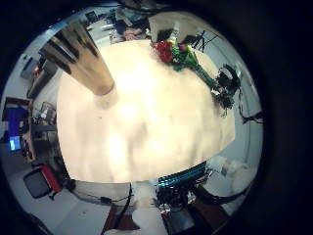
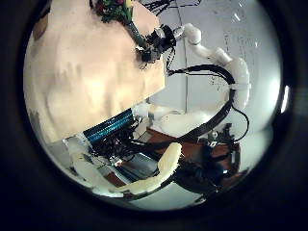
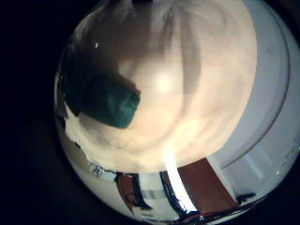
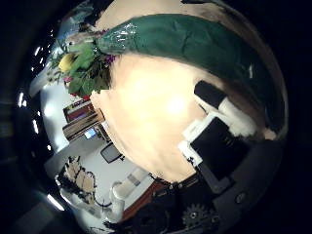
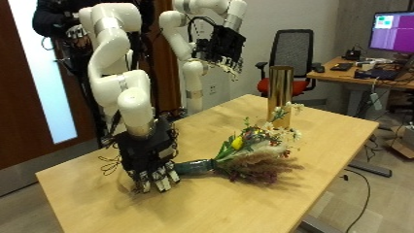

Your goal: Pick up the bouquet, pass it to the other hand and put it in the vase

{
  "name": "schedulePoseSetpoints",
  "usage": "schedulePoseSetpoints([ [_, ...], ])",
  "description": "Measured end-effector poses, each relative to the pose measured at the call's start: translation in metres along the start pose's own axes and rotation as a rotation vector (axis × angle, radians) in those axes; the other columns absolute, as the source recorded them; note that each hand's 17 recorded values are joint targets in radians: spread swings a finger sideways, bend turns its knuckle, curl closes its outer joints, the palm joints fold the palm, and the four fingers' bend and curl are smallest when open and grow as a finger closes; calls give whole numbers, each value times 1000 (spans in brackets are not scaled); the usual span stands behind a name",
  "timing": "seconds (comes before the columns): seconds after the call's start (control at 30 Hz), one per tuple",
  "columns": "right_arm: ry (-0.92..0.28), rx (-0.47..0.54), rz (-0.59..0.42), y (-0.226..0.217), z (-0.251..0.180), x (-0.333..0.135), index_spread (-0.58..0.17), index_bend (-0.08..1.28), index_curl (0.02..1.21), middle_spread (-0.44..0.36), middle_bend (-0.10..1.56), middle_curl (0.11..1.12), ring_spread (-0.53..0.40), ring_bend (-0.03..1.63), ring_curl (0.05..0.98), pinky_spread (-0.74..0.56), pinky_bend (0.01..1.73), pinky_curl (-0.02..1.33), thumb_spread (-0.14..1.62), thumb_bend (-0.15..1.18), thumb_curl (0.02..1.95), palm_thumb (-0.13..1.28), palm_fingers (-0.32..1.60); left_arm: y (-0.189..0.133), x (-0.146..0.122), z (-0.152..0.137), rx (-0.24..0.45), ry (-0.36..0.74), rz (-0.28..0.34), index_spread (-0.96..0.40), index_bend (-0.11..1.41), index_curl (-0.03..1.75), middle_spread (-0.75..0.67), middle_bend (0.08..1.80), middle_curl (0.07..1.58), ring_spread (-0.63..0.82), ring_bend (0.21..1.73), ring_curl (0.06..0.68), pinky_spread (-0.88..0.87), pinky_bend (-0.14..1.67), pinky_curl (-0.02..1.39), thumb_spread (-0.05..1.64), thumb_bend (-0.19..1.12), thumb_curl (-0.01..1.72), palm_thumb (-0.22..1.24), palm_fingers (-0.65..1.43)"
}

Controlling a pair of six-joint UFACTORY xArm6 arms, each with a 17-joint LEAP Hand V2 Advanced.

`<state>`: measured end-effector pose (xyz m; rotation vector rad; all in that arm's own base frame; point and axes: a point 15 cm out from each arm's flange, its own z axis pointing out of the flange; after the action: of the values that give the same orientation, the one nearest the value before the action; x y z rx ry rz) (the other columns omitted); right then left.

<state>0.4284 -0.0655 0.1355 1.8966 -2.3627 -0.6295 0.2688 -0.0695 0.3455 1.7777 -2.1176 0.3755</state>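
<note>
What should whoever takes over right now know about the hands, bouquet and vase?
Right hand: low at the table, by the bouquet's wrapped stem end; grip unclear.
Left hand: raised, open, empty.
Bouquet: lying on the table.
Vase: upright near the table's far edge, beyond the flowers.
Done: nothing lifted yet.
Left: pick up, pass to left hand, place in vase.

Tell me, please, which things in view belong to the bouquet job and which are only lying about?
Job: bouquet on the table; vase; right hand over the stems; left hand raised.
Lying about: office chair; desk with monitor.
</note>
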Motion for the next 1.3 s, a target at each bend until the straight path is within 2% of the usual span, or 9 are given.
schedulePoseSetpoints([
  [0.13,-5,-32,-3,-1,-3,-1,-205,191,338,30,390,349,-98,816,175,5,571,175,926,-20,511,899,688,0,0,-1,1,0,1,320,177,333,541,188,268,650,417,213,573,218,317,763,-38,329,188,0],
  [0.23,-6,-57,-5,1,0,-2,-236,192,354,-32,431,364,-186,886,193,-154,693,170,916,-23,517,907,872,0,0,-1,2,1,0,322,178,331,541,187,269,651,416,213,573,217,316,763,-38,329,188,1],
  [0.43,0,-85,-15,3,-4,-5,-263,195,379,-81,473,386,-243,924,213,-310,809,152,892,-25,525,906,959,-1,0,-2,7,-1,2,322,179,334,541,185,268,649,412,213,573,215,316,763,-38,329,188,3],
  [0.77,7,-109,-31,0,-6,-13,-310,257,457,-153,574,441,-281,998,279,-457,941,160,826,-31,537,893,1164,-1,2,-4,12,-1,7,322,180,337,540,184,266,648,409,212,573,211,316,767,-38,328,189,6],
  [0.93,13,-99,-30,-3,-5,-16,-343,367,518,-191,683,484,-284,1026,314,-521,967,173,787,-35,544,878,1231,-1,2,-4,16,1,9,322,179,337,540,185,268,648,407,212,573,209,316,767,-38,328,189,8],
  [0.97,13,-100,-31,-2,-5,-16,-358,447,551,-209,764,512,-290,1041,330,-549,950,172,774,-34,547,874,1329,-1,2,-4,16,1,9,322,179,337,540,185,269,645,405,212,573,209,316,767,-38,328,189,7],
  [1.1,15,-97,-28,-3,-5,-17,-350,713,646,-224,909,558,-284,1104,382,-591,954,199,769,-25,554,889,1411,-1,3,-5,18,0,11,322,179,337,540,185,269,644,406,212,573,208,316,767,-38,328,189,8],
  [1.27,26,-66,-41,-11,-6,-24,-299,893,711,-192,1088,613,-239,1250,461,-447,1173,343,783,-7,579,991,1384,-1,3,-6,22,-1,11,322,178,336,540,186,269,646,405,212,573,207,316,767,-37,329,190,9],
  [1.3,27,-49,-42,-15,-8,-25,-291,924,727,-182,1140,632,-224,1302,487,-376,1272,399,721,18,625,1080,1326,-1,3,-6,22,-1,10,322,178,336,537,186,269,646,405,212,573,207,316,767,-37,329,190,9],
])
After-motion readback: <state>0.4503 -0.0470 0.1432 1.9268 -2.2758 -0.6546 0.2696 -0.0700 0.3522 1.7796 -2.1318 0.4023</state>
